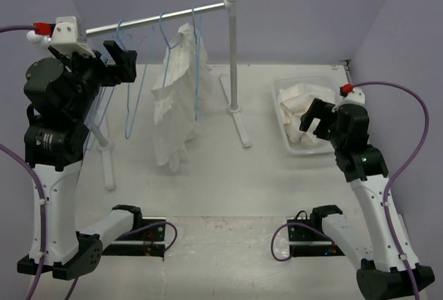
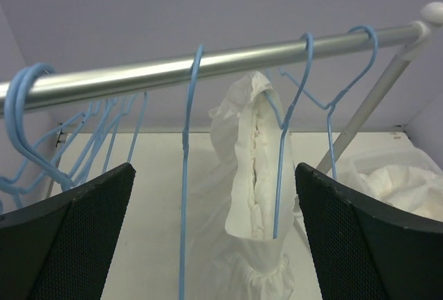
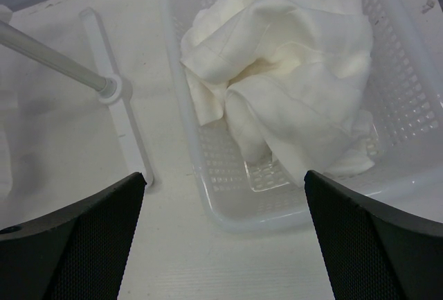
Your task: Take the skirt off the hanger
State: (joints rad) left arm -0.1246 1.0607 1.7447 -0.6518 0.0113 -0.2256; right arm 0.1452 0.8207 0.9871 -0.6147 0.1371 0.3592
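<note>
The skirt [image 1: 301,99], broad thin crinkled white cloth, lies crumpled in the clear plastic basket [image 1: 304,151], on no hanger. It fills most of the basket [image 3: 228,210] in the right wrist view [image 3: 297,71]. My right gripper [image 1: 315,123] hovers open and empty just above the basket's near rim [image 3: 223,175]. My left gripper [image 1: 119,61] is raised at the left end of the rail [image 1: 159,17], open and empty [image 2: 213,168], facing the hangers. An empty blue hanger [image 1: 199,57] hangs near the rail's right end [image 2: 346,71].
A longer, narrower white garment [image 1: 173,106] hangs folded over a blue hanger [image 2: 284,175] on the rail [image 2: 208,64]. Several empty blue hangers [image 1: 131,99] hang to its left. The rack's post [image 1: 233,57] and foot [image 3: 128,140] stand left of the basket.
</note>
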